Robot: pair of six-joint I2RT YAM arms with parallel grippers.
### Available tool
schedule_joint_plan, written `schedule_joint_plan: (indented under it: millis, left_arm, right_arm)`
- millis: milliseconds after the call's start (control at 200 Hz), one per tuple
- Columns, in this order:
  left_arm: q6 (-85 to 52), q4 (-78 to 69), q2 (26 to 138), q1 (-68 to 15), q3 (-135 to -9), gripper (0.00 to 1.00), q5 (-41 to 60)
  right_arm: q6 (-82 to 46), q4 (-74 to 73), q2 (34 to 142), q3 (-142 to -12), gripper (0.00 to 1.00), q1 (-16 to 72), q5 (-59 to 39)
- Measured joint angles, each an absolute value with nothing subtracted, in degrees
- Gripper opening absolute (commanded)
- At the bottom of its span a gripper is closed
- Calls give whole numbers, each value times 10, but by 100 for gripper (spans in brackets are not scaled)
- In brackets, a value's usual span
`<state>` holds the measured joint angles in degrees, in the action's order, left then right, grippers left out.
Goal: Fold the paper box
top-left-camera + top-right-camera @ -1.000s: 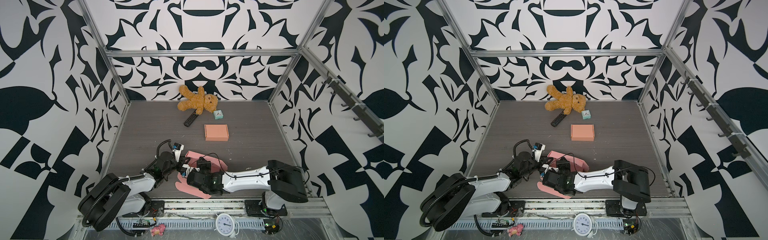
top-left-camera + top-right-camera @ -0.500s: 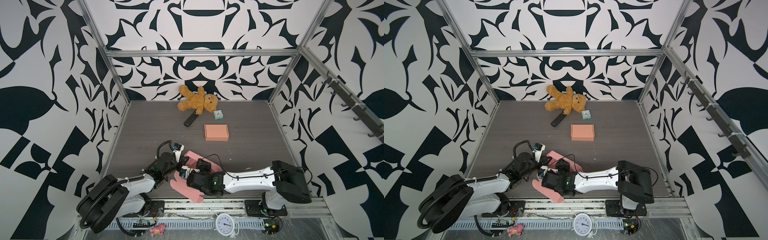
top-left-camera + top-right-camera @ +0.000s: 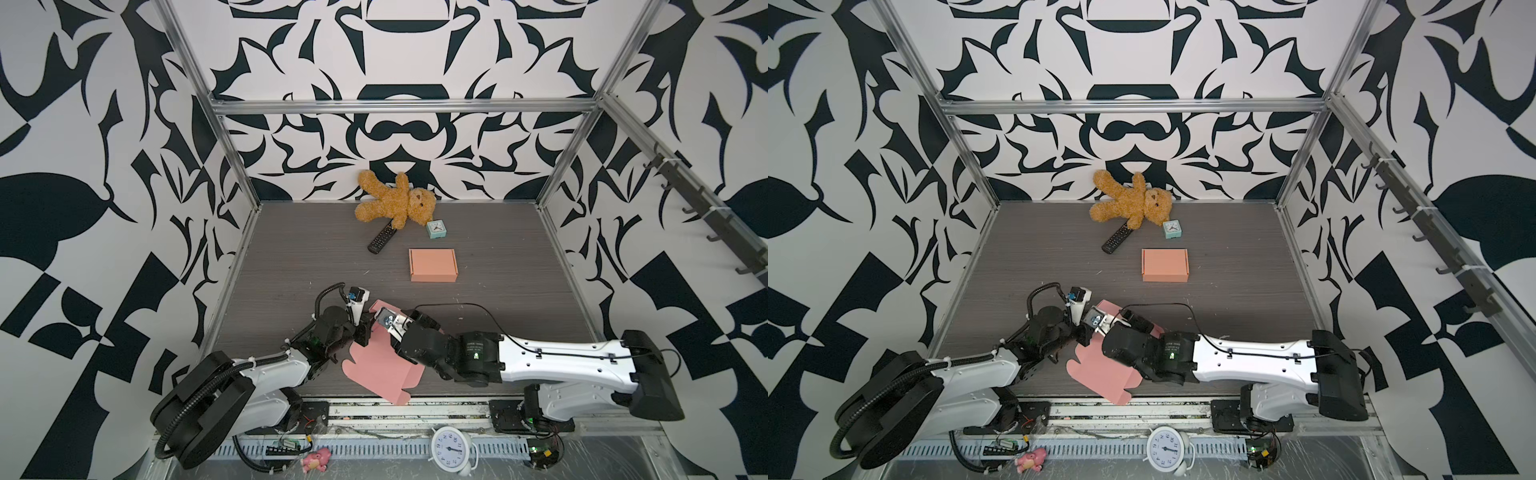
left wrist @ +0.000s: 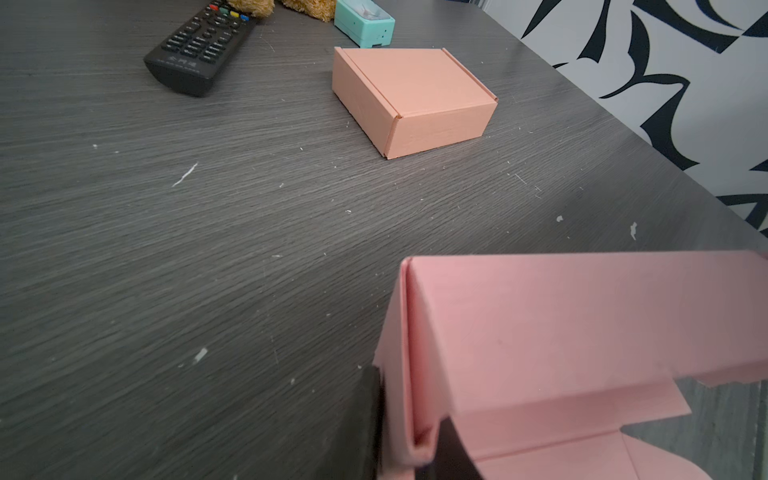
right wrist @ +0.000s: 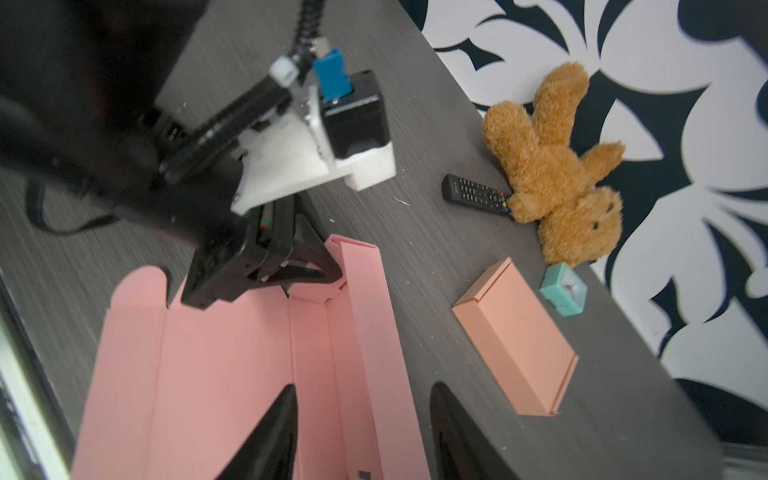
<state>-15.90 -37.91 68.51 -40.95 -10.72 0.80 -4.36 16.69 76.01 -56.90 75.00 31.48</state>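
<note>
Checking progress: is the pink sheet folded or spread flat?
Mostly spread: pink sheet lies flat on the table; only one long edge stands folded, pinched by left claw.

From here the pink flat paper box blank [image 3: 374, 365] reads to me as matt, smooth card with crisp creases. The dark grey tabletop [image 3: 291, 266] looks like matt wood-grain laminate, flecked with pale bits. The orange folded cardboard box [image 3: 432, 264] is matt too. The brown teddy bear [image 3: 395, 203] is shaggy plush, and the black remote control [image 3: 381, 237] is dull plastic.

Overhead pair; wrists near paper box [image 4: 540, 332]
</note>
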Motion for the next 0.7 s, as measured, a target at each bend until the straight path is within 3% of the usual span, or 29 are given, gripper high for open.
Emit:
schedule_joint_plan:
  millis: [280, 700]
  left_arm:
    - [-146, -376, 680, -431, -107, 19, -17]
    - [-136, -366, 689, -450, -111, 18, -41]
  right_arm:
    - [-223, 166, 781, -582, 42, 594, 185]
    - [-321, 110, 868, -557, 43, 553, 46]
